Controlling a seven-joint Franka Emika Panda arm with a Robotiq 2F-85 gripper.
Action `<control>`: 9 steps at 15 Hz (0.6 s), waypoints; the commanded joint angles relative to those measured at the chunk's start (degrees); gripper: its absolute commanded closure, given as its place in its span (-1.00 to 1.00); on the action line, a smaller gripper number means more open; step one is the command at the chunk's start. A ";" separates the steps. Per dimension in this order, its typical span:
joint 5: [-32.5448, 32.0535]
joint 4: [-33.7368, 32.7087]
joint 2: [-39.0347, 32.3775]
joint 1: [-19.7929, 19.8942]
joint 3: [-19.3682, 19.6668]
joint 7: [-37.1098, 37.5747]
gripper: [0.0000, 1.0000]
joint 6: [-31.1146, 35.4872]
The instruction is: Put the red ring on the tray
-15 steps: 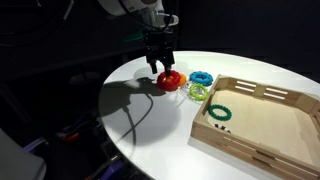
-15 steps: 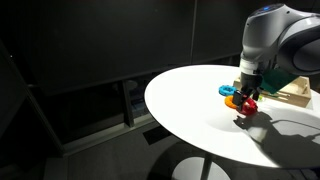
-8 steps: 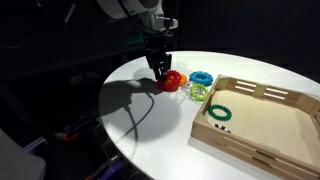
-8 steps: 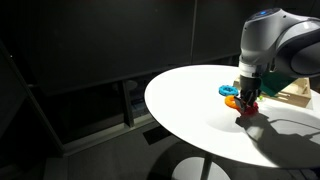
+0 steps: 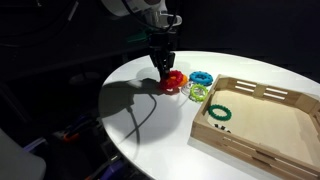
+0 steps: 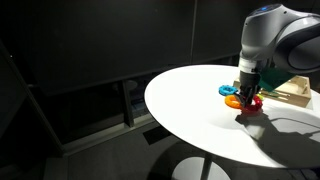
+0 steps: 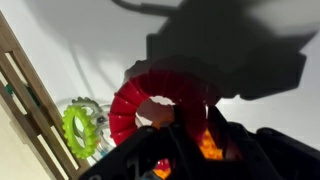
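The red ring is found directly under the gripper, its rim seemingly between the 2 jaws. Whether it is clamped cannot be told. The tray lies well aside.

Red ring, blue ring, lime ring, dark-green ring, pale wooden tray, white table.

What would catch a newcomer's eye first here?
The gripper is poised at the bright red ring on the round white table, beside a blue ring and a lime ring. Nearby sits a big wooden tray holding a dark green ring.
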State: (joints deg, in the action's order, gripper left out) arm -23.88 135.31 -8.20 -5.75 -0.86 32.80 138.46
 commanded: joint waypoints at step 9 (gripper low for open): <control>-1.43 -4.03 7.62 3.95 3.37 0.27 0.83 -5.49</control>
State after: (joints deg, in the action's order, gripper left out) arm -23.78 132.06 -3.01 -3.60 1.51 32.78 135.68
